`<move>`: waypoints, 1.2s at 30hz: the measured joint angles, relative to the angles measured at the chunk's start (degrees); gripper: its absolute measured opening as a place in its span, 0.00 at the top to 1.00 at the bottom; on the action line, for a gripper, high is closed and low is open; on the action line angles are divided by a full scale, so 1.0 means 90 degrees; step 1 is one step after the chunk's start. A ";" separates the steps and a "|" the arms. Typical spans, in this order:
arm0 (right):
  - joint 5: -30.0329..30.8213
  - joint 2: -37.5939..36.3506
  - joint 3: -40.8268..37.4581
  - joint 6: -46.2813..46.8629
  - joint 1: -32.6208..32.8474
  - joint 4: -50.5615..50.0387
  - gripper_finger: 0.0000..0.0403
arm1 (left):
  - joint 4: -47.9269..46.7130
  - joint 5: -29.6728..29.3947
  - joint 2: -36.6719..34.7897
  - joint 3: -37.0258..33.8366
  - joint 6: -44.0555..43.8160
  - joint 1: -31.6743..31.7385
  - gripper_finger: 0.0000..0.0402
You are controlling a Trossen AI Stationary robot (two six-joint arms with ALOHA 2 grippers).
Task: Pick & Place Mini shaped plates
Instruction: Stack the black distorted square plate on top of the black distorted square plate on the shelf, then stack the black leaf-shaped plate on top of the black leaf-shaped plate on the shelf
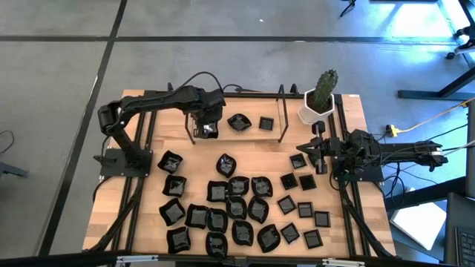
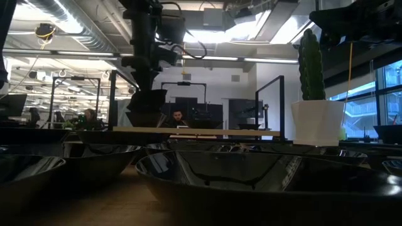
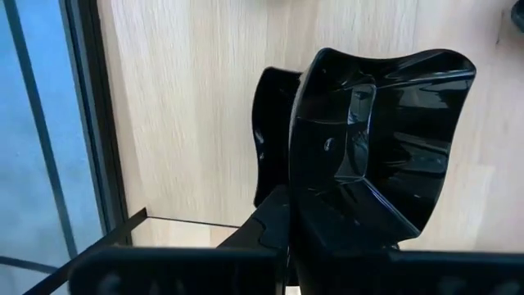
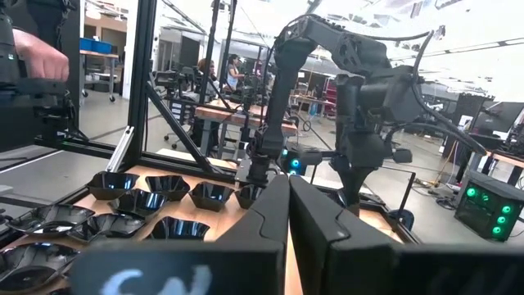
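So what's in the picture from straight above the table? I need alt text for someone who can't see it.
Seen from above, the left gripper holds a small black dish near the wooden table's far edge, beside two dishes already set there. Dozens more black dishes crowd the near half. The right gripper waits by a potted cactus.

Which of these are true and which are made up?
1. The left hand holds a black plate. True.
2. The cactus pot is black. False: it is white.
3. The right hand carries a plate. False: its fingers are closed together with nothing between them.
4. Most plates sit crowded at the table's near side. True.
5. The cactus has fallen over. False: it stands upright.
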 joint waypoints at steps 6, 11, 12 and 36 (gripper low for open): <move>0.0000 0.0000 0.0000 0.0002 0.0000 0.0000 0.96 | -0.0019 -0.0062 0.0016 0.0000 0.0114 0.0018 0.97; 0.0000 0.0000 0.0000 0.0007 0.0000 0.0000 0.96 | -0.0019 -0.0071 0.0016 0.0000 0.0109 0.0020 0.92; 0.0000 0.0000 0.0000 0.0007 0.0000 0.0000 0.96 | -0.0017 -0.0105 0.0016 0.0000 0.0105 0.0018 0.90; 0.0000 0.0001 0.0000 0.0004 -0.0001 -0.0010 0.96 | -0.1360 -0.1130 -0.2173 0.2924 -0.2319 -0.2293 0.78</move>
